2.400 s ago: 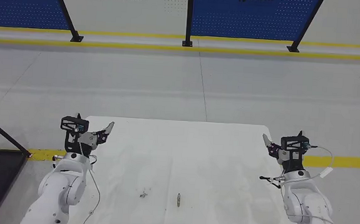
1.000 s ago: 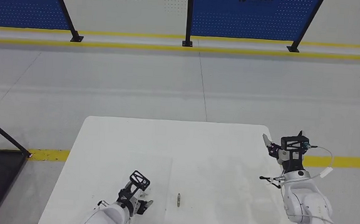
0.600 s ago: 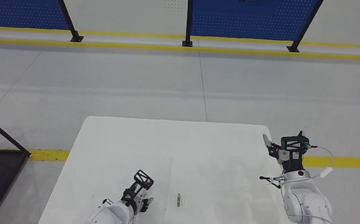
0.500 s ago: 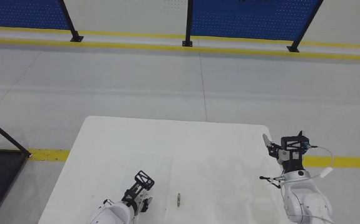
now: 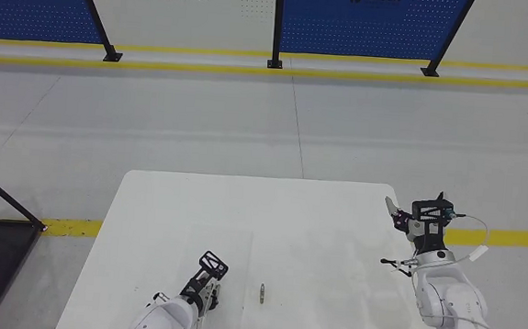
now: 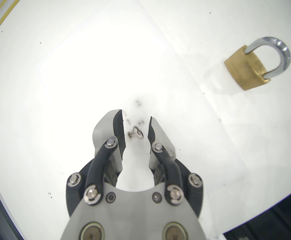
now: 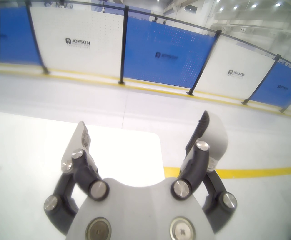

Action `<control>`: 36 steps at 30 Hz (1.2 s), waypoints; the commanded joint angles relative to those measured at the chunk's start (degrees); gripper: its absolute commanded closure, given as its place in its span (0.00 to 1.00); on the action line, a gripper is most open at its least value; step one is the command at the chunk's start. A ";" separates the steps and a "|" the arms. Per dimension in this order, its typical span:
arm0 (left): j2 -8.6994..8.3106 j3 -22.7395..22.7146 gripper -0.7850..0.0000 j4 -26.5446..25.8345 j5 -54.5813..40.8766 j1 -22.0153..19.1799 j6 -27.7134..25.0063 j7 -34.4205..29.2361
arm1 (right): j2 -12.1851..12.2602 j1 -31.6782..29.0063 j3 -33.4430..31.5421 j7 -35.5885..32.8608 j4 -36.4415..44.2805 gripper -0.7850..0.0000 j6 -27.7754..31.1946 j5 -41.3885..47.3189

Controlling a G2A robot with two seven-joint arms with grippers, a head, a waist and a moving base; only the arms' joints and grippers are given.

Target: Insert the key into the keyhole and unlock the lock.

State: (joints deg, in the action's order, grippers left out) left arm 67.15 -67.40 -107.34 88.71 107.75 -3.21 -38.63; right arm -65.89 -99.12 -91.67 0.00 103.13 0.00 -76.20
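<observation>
Straddles the small silver metal key (image 6: 136, 132) with half-open, empty left gripper (image 6: 135, 121); best to lower squarely, pinch firmly, avoid skidding it.

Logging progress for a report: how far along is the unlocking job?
Done: nothing but the approach. In hand: the left gripper sits open astride the key on the table, not gripping it. Remaining: grasp it, carry it to the padlock, lying apart with shackle shut, insert, turn. The right gripper is open by the table's edge.
</observation>
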 commanded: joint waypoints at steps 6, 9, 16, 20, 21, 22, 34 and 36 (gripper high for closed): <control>-0.10 -0.25 0.68 0.07 -0.07 0.13 -0.48 -0.21 | 0.00 0.00 0.00 0.00 0.00 0.00 0.00 0.00; -0.12 -0.31 0.69 -0.03 0.04 0.29 -0.30 -0.07 | 0.00 0.00 0.00 0.00 0.00 0.00 0.00 0.00; -0.17 -0.49 0.71 -0.71 0.02 0.74 0.13 0.14 | 0.00 0.00 0.00 0.00 0.00 0.00 0.00 0.00; -0.21 -0.56 0.74 -0.99 0.15 0.93 0.17 0.04 | 0.00 0.00 0.00 0.00 0.00 0.00 0.00 0.00; -0.22 -0.56 0.75 -1.07 0.18 1.00 0.16 -0.03 | 0.00 0.00 0.00 0.00 0.00 0.00 0.00 0.00; -0.24 -0.56 0.76 -1.11 0.34 1.05 0.12 -0.12 | 0.00 0.00 0.00 0.00 0.00 0.00 0.00 0.00; -0.34 -0.75 0.87 -1.26 0.45 1.63 0.29 -0.11 | 0.00 0.00 0.00 0.00 0.00 0.00 0.00 0.00; -0.37 -0.90 0.87 -1.45 0.41 1.79 0.36 -0.11 | 0.00 0.00 0.00 0.00 0.00 0.00 0.00 0.00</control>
State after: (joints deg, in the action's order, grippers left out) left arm 66.79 -68.22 -108.69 89.16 109.45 -2.90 -38.74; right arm -65.89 -99.12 -91.67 0.00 103.13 0.00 -76.20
